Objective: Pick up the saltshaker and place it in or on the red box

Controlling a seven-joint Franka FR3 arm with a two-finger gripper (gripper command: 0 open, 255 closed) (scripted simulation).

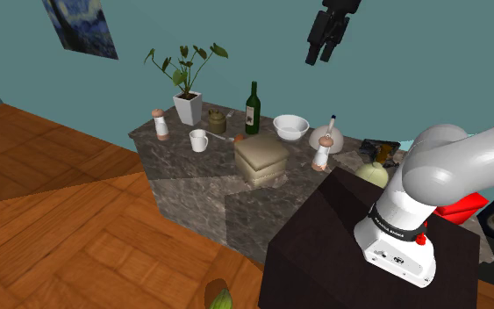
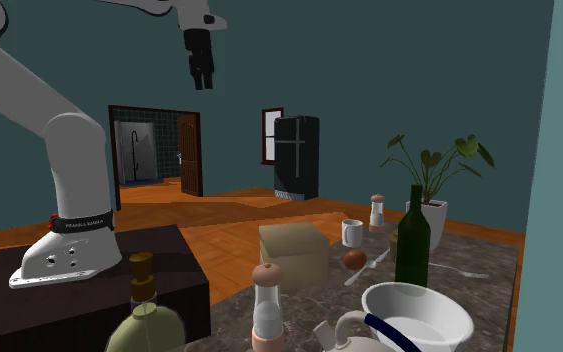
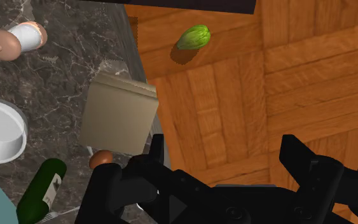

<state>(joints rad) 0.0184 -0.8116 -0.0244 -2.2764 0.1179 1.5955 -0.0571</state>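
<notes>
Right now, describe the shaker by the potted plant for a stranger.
Find the dark stone counter, then the potted plant at its end. The tan-capped shaker stands beside it, at the counter's corner. Its twin stands far off, by the white bowl.

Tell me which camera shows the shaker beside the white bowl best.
The second exterior view: the shaker stands whole in the foreground, beside the white bowl. The shoulder view shows it upright but farther off; the wrist view catches it from above.
</notes>
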